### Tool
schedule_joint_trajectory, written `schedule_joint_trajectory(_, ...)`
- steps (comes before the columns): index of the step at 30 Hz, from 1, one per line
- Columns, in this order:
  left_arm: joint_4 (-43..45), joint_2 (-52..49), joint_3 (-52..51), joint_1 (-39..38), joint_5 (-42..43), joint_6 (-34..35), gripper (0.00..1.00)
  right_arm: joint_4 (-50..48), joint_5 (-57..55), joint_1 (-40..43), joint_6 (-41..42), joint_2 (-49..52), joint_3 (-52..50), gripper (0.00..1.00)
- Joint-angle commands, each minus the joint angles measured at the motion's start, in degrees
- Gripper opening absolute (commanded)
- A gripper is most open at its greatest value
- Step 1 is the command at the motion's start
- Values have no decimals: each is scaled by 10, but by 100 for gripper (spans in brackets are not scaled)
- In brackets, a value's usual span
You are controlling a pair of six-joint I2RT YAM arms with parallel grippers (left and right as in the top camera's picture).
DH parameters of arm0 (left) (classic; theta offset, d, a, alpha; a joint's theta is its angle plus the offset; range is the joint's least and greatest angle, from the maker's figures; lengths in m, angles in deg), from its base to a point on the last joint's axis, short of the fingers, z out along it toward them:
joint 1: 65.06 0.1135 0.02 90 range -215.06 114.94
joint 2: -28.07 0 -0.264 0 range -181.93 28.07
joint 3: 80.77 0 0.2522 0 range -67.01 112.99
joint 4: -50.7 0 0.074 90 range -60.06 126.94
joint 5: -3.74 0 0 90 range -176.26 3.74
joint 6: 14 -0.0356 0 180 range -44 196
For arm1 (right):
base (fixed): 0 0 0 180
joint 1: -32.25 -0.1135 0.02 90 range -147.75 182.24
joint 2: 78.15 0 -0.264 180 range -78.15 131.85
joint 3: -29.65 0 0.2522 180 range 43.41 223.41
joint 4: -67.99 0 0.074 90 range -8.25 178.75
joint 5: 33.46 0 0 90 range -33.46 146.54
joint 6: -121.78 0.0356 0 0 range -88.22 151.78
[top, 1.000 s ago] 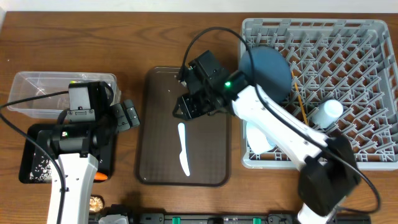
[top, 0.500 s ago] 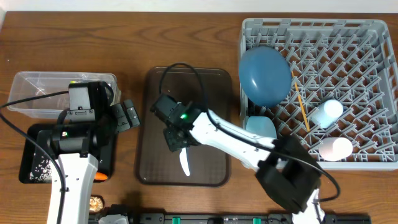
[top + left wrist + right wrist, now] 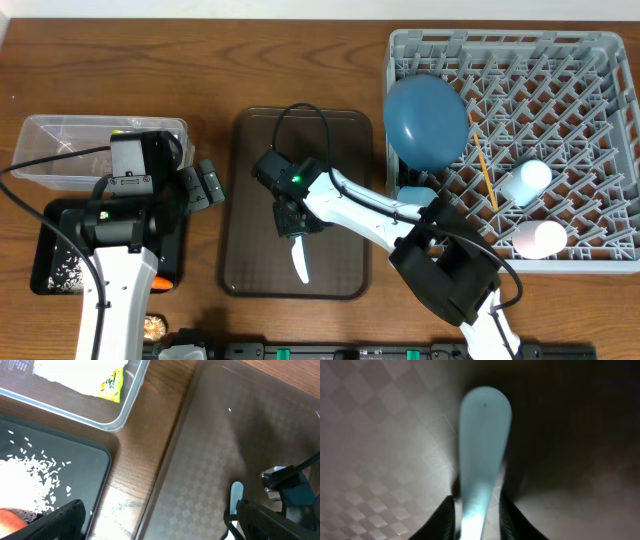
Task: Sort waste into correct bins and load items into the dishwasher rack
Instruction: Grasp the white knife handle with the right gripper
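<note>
Blue plate and chopstick already sit in the rack. My right gripper straddles the pale blue knife, narrow, mid serving tray (gripped? cannot tell), seemingly the last item.

A wooden desk carries four things. At the left, a clear plastic tub sits just behind a black tray. A brown serving tray lies in the middle. At the right stands a grey dishwasher rack, apart from the serving tray.
</note>
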Motion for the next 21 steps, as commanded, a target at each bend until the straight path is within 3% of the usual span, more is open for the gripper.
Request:
schedule_joint_trajectory(1,0,-1,7,3,-7,5,98,-1,4,2,6,4,-2,17)
schedule_joint_trajectory(9,0,-1,7,3,-7,5,98,-2,-3,3,6,4,-2,2)
schedule_joint_trajectory(21,0,-1,7,3,-7,5,98,31,-2,34,-47,-48,27,2)
